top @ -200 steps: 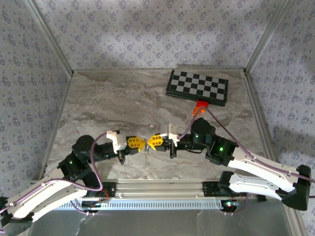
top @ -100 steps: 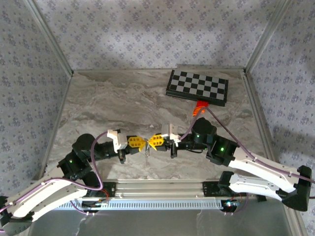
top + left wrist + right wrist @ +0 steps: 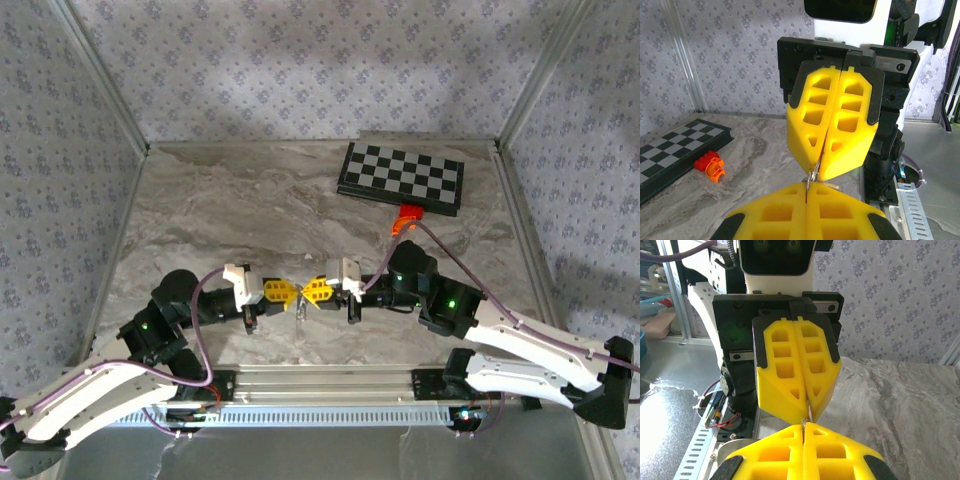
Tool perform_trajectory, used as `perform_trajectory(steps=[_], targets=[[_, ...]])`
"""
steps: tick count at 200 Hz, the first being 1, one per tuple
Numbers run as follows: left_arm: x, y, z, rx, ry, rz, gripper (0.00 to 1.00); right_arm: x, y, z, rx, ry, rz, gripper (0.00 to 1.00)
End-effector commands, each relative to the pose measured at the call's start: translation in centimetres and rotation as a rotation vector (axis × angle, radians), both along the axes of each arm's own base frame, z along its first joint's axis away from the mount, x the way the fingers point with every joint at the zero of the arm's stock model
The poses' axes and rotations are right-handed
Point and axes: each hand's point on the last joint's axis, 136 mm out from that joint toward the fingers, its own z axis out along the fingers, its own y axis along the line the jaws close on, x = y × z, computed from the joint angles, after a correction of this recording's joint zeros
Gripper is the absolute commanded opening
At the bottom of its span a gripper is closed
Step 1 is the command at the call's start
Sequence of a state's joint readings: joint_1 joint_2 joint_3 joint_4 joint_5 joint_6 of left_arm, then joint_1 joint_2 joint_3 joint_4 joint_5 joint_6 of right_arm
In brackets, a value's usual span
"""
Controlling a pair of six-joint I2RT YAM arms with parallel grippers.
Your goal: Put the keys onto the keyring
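Note:
My left gripper (image 3: 289, 293) and right gripper (image 3: 308, 292) meet tip to tip high above the table, somewhat toward its front. Both pairs of yellow pads are pressed together. The keyring (image 3: 814, 173) shows as a thin silvery wire loop that runs from the right gripper's pads into my left gripper (image 3: 806, 189). In the right wrist view the keyring (image 3: 809, 412) curves out of the left pads into my right gripper (image 3: 803, 426). A small pale piece (image 3: 300, 307) hangs under the meeting point; I cannot tell whether it is chain or key. No teal key head is visible.
A black-and-white chessboard (image 3: 401, 178) lies at the back right, with an orange block (image 3: 405, 219) at its front edge, also the orange block (image 3: 710, 166) in the left wrist view. Patterned walls and metal posts enclose the marble table (image 3: 240, 210).
The left arm has shifted slightly toward the right, nudging the two joined grippers a little. Both stay shut tip to tip.

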State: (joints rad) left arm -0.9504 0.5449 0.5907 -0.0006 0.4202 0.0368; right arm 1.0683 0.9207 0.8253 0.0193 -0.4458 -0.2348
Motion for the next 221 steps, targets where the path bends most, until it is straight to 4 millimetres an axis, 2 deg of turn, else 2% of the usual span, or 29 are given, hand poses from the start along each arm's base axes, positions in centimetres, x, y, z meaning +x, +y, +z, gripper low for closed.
perform_trajectory(steps=[1, 137, 221], targets=[[-0.1, -0.1, 2.6, -0.052, -0.049, -0.005, 0.00, -1.7, 0.1, 0.7, -0.007, -0.030, 0.069, 0.00], [0.0, -0.3, 2.5, -0.041, -0.025, -0.010, 0.00, -1.3, -0.4, -0.5, -0.067, -0.109, 0.011, 0.00], [0.4, -0.3, 3.1, -0.146, 0.010, 0.009, 0.00, -0.9, -1.1, -0.3, -0.029, -0.136, -0.029, 0.00]])
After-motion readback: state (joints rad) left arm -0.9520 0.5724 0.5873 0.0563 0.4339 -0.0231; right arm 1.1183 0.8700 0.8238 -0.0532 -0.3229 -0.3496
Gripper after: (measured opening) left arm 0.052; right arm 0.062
